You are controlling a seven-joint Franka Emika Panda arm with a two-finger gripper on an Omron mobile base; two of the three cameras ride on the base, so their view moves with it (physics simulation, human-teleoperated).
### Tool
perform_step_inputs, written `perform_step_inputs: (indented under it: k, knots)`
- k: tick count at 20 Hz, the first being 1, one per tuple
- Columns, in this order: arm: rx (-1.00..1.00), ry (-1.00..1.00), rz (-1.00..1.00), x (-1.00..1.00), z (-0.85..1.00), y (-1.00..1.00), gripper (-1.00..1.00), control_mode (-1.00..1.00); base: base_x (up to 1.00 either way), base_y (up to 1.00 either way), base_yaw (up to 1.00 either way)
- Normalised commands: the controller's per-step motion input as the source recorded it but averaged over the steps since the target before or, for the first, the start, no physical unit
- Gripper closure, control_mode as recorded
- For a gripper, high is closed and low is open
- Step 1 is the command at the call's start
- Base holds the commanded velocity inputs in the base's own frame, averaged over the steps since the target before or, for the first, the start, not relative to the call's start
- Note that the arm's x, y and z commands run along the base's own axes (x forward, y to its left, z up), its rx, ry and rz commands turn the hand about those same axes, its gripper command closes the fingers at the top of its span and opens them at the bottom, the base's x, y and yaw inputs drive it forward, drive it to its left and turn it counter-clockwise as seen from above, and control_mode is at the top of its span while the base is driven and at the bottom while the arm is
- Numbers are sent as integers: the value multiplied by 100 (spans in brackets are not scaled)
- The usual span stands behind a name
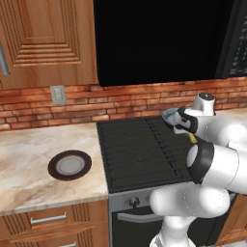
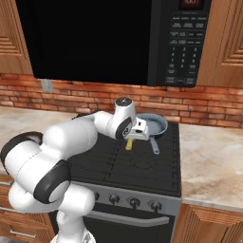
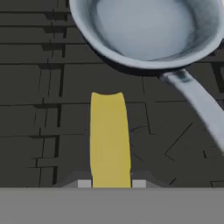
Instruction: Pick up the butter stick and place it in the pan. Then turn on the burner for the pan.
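Note:
In the hand view my gripper [image 3: 109,183] is shut on the butter stick [image 3: 109,135], a pale yellow bar that sticks out from between the two fingertips over the dark stove grates. The pan [image 3: 153,26], grey-blue with a lighter inside, lies just beyond the bar's tip, its long handle [image 3: 197,105] running off to the right. From the right base view the butter stick [image 2: 128,144] hangs below the gripper [image 2: 130,139], just left of and in front of the pan [image 2: 153,124] on the stove's back right burner. The left base view has the pan [image 1: 170,115] partly behind the hand.
A dark-brown round plate [image 1: 69,165] with a grey centre sits on the left counter. Stove knobs [image 2: 134,202] line the stove's front panel. A microwave [image 2: 185,42] hangs above the stove, against a brick wall [image 2: 204,111]. Another stretch of counter [image 2: 213,161] lies right of the stove.

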Motion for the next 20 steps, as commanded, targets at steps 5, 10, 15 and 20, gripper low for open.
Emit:
perform_step_inputs:
  k: [5, 10, 15, 20]
  knots:
    - [0, 0, 0, 21, 20, -30, 100, -100, 0, 0, 0]
    - [0, 0, 0, 21, 5, -18, 100, -100, 0, 0, 0]
    - [0, 0, 1, 30, 0, -1, 100, -100, 0, 0, 0]
    - [0, 0, 2, 34, 0, 0, 100, -100, 0, 0, 0]
